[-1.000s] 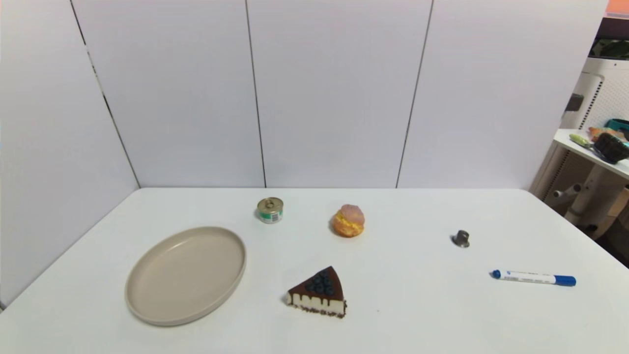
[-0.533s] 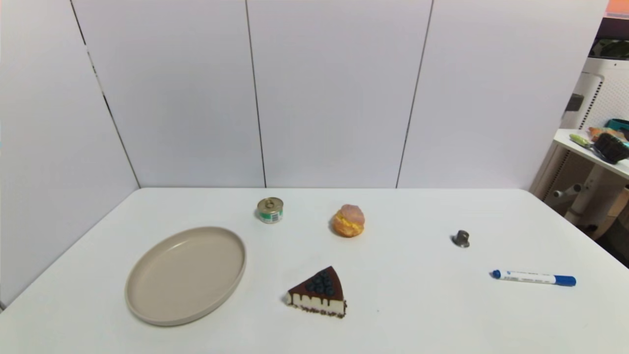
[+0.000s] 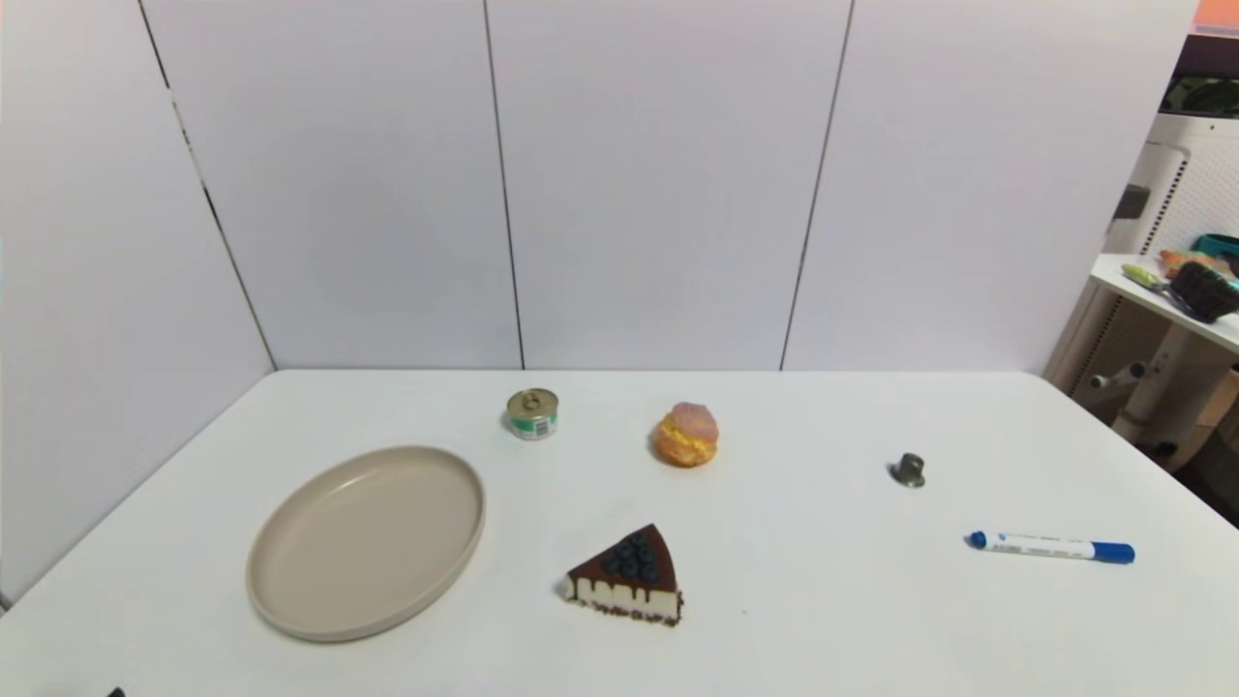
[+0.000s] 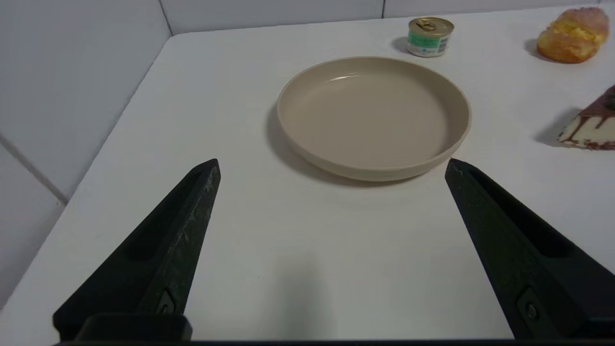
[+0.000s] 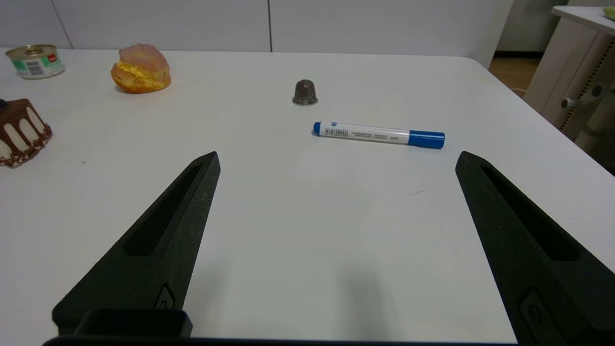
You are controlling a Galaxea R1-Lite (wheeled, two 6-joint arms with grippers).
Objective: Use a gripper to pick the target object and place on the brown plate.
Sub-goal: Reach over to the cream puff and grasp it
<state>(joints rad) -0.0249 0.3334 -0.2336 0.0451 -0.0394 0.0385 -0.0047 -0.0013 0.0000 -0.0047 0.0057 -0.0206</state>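
The white tabletop (image 3: 823, 620) carries a round beige shallow plate (image 3: 290, 605), a small green-labelled tin can (image 3: 532, 414), a golden cream-puff pastry with a pinkish top (image 3: 686, 435), a chocolate blueberry cake slice (image 3: 627, 578), a small grey metal cap (image 3: 909, 469) and a blue-capped white marker pen (image 3: 1051, 548).

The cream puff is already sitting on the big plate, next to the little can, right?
No. The cream puff isn't on the plate; it sits on the bare table, apart from it. The head view shows this. The little can is beside it.
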